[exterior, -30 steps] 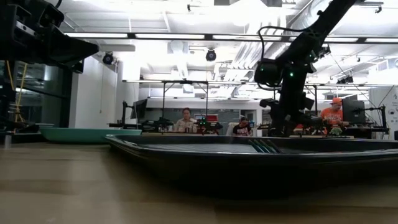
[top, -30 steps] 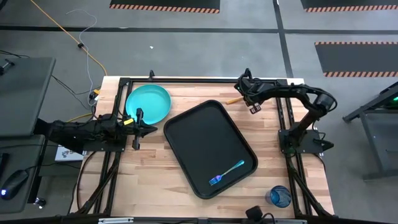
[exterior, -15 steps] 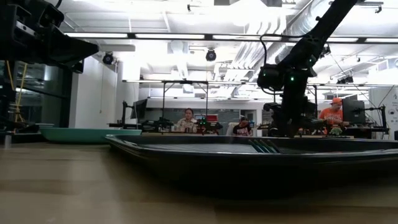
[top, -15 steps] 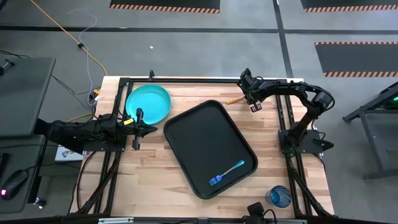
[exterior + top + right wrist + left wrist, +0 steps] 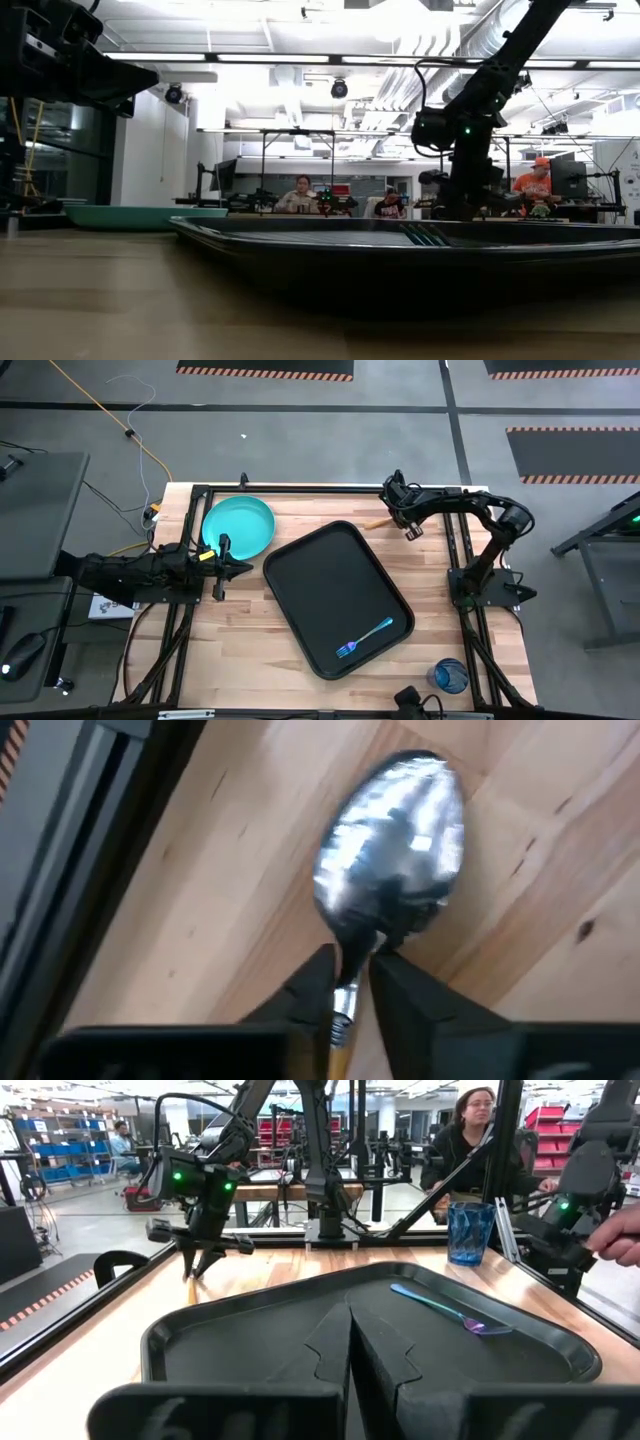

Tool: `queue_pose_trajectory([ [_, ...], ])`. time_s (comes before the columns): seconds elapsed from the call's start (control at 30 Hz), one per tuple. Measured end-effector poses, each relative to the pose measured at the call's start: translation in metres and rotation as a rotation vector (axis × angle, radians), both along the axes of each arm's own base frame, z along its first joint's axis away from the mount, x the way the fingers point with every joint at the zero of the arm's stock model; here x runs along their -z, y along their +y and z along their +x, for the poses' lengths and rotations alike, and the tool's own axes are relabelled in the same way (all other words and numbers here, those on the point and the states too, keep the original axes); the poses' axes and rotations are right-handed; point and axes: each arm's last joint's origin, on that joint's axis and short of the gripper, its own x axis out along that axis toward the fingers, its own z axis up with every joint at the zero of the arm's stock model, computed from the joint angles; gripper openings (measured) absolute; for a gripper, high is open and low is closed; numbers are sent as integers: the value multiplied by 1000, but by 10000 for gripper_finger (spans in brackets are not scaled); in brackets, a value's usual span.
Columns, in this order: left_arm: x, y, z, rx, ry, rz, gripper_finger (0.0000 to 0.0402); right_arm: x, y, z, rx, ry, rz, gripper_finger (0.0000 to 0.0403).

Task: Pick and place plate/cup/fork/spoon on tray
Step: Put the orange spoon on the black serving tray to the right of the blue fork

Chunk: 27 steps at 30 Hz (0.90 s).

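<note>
Orange-handled spoon (image 5: 392, 830) on tabletop (image 5: 250, 650) at tray's (image 5: 310, 565) one o'clock, neck pinched between nearly closed right hand (image 5: 350, 982) fingers, so grasp step, likely calling next for lift and carry over tray beside fork (image 5: 364, 637); left hand (image 5: 220, 567) idle, closed.

Big black rectangular tray (image 5: 335, 595) sits mid-table, slim blue fork (image 5: 364, 638) inside at its 5 o'clock corner, round turquoise plate (image 5: 240, 526) at 10 o'clock.

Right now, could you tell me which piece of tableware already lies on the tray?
The fork, alone on the black tray. The plate, cup and spoon are on the wood.
</note>
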Motion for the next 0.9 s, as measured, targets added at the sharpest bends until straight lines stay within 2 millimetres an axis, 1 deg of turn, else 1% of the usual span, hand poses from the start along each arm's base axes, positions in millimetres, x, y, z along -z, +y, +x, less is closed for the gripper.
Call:
queue_pose_trajectory([
  [0.07,0,0,0,0,-1,0,0,-3,1,-2,-23,12,-4,22],
  [0.13,0,0,0,0,0,0,0,-9,1,-3,-57,30,-37,7],
  [0.2,0,0,0,0,-1,0,0,-19,2,-4,-98,33,-74,10],
  [0.27,0,0,0,0,0,0,0,-30,4,-6,-145,55,-113,5],
  [0.43,0,0,0,0,0,0,0,-66,14,-13,-256,113,-257,2],
  [0.53,0,0,0,0,-1,0,0,-90,23,-16,-356,135,-357,1],
  [0.63,0,0,0,-1,0,0,0,-113,33,-17,-509,137,-467,1],
  [0.73,0,0,0,0,0,0,0,-133,46,-13,-695,72,-568,1],
  [0.83,0,0,0,0,0,0,0,-150,64,-5,-882,-1,-678,1],
  [0.9,0,0,0,0,0,0,0,-158,78,0,-981,-34,-730,1],
])
